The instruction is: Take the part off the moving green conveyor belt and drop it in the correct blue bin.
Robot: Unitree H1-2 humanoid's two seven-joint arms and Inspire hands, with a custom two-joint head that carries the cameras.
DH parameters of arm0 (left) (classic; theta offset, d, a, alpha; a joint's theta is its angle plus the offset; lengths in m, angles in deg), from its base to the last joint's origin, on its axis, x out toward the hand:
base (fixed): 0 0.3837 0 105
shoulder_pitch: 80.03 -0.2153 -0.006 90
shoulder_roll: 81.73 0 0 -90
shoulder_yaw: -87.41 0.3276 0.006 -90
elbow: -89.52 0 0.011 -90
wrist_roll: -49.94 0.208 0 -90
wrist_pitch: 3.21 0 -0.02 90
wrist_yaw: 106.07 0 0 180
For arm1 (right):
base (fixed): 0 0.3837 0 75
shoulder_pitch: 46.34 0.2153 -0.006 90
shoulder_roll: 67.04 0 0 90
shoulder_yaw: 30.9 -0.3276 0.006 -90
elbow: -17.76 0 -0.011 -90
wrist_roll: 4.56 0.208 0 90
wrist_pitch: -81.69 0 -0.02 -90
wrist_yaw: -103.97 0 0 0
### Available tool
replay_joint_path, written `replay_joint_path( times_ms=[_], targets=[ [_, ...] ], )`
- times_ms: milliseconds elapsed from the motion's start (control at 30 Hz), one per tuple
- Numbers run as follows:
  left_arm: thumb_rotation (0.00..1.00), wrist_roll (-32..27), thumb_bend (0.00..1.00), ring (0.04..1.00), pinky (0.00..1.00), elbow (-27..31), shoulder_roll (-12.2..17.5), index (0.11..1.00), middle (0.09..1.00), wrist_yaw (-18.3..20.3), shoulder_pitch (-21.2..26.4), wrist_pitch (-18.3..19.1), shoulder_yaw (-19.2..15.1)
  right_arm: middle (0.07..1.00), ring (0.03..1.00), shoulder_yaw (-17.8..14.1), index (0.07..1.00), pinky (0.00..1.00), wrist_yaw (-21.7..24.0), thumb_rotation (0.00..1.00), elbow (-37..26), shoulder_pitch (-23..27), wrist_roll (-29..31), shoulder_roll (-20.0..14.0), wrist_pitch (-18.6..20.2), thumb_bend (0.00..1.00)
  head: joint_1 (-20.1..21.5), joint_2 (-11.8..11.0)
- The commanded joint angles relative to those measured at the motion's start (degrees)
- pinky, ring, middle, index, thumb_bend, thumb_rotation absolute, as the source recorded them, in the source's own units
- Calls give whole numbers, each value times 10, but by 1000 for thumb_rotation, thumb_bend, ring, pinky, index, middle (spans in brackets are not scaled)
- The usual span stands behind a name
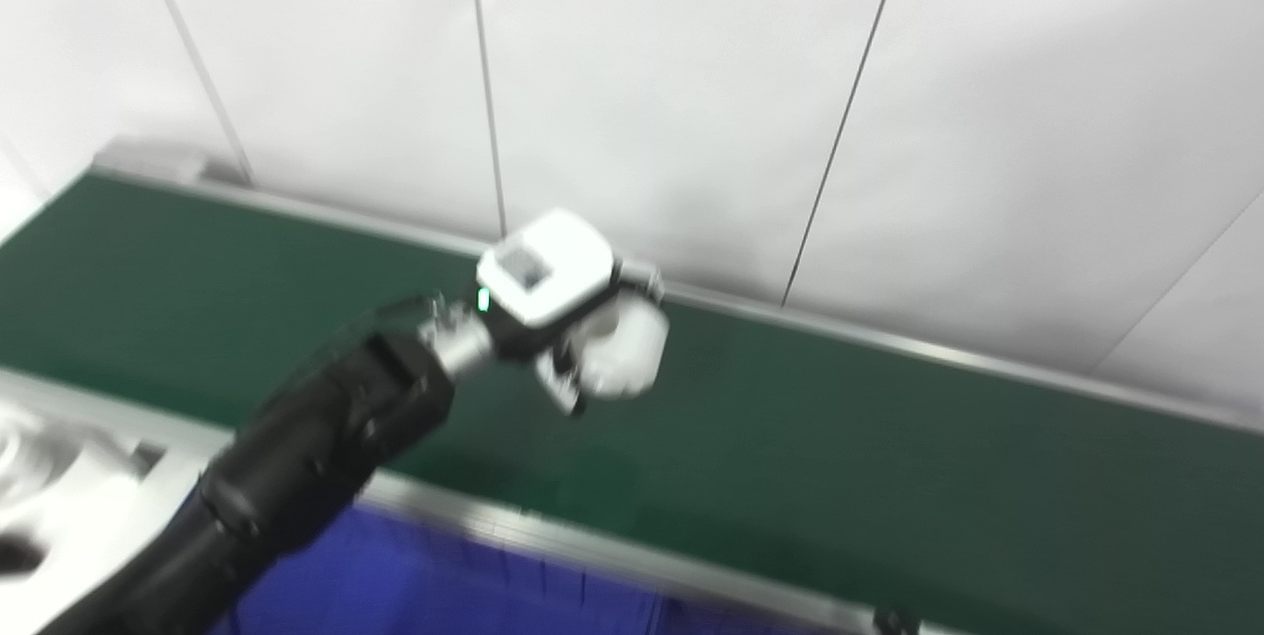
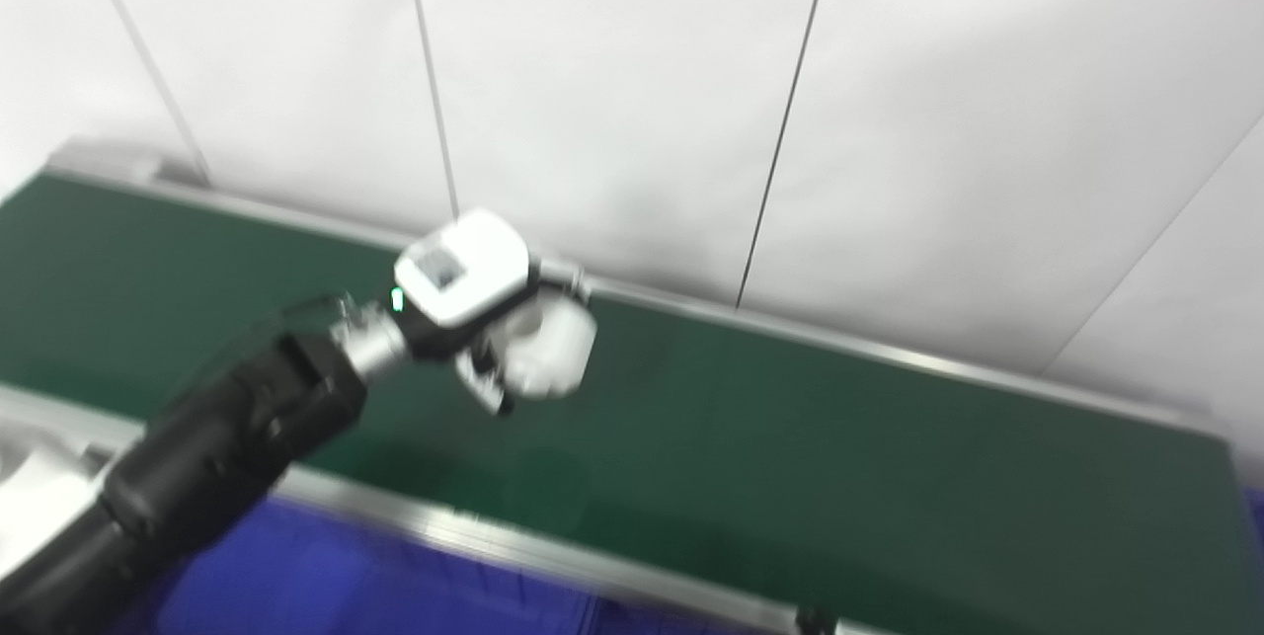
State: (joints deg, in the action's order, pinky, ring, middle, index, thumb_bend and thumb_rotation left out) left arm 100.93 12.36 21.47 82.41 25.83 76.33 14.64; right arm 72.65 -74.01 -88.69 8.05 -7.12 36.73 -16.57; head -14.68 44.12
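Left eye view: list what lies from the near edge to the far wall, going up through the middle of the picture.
Blue bin → near metal rail → green conveyor belt → far metal rail → white panelled wall.

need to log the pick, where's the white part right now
The white part is in the left hand, held above the middle of the green conveyor belt, near the belt's far rail below the white wall.

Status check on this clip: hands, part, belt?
Left hand shut on white part, above green belt. Right hand just in view at the bottom edge. Nothing else on belt.
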Motion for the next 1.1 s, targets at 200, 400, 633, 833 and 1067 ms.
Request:
replay_joint_path(
  times_ms=[200, 400, 633, 833, 1067],
  targets=[
    [0, -61, 497, 370, 326, 176, 35, 535, 453, 156, -23, 79, -64, 978, 955, -8, 1000, 1000, 15, 1000, -85, -12, 30, -15, 65, 641, -93, 59],
    [0, -83, 501, 401, 363, 253, 66, 513, 499, 252, -71, 117, -101, 956, 947, -21, 1000, 1000, 21, 1000, -84, -9, 54, -24, 63, 614, -113, 51],
    [0, -85, 501, 413, 375, 297, 86, 493, 521, 288, -158, 125, -145, 948, 944, -25, 1000, 1000, 34, 1000, -59, -9, 71, -36, 46, 648, -124, 26],
    [0, -27, 501, 414, 409, 303, 88, 509, 505, 358, -232, 156, -154, 950, 950, -21, 1000, 1000, 37, 1000, -60, -16, 72, -35, 51, 646, -126, 17],
    [0, 117, 499, 375, 337, 290, 62, 529, 478, 485, -252, 182, -131, 956, 974, -10, 1000, 1000, 44, 1000, -68, -20, 79, -32, 79, 678, -104, 17]
  ],
)
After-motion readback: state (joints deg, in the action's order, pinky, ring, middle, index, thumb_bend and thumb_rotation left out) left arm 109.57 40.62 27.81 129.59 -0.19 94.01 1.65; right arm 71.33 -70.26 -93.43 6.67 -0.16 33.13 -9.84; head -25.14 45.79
